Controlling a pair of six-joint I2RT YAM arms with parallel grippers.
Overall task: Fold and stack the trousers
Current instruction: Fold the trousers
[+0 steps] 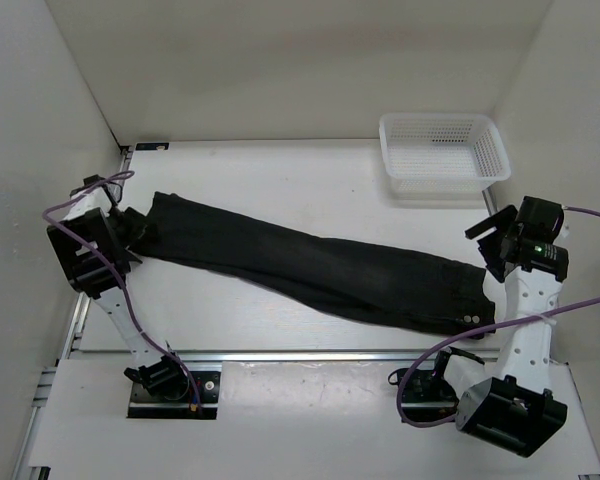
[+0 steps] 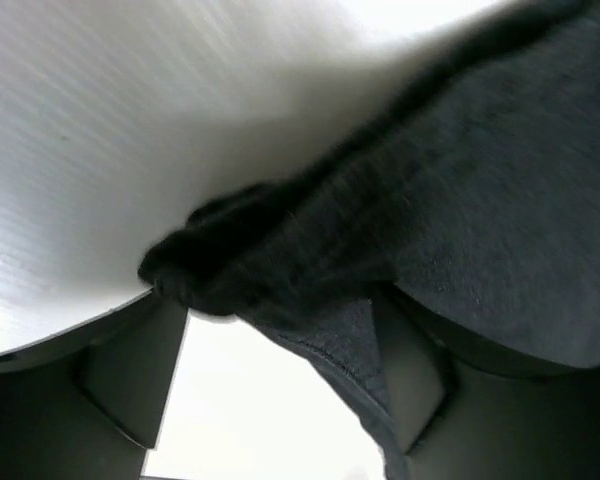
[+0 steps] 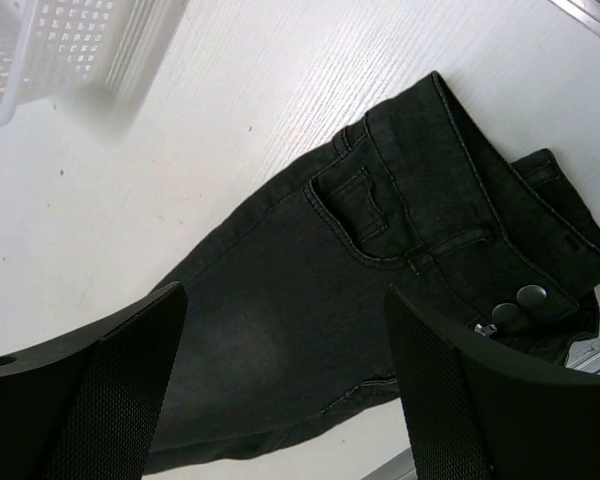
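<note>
Trousers [image 1: 310, 265], soft matte black fabric, long diagonal strip

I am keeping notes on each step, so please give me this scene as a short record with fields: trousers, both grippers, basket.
trousers: flat on the table, legs together, lying slantwise
hems: far left, at the left gripper
waistband: near right
left gripper: fingers apart, cloth between them
right gripper: open, above the waistband end
basket: far right, empty, apart from the trousers
fold across the length: not yet done
</note>
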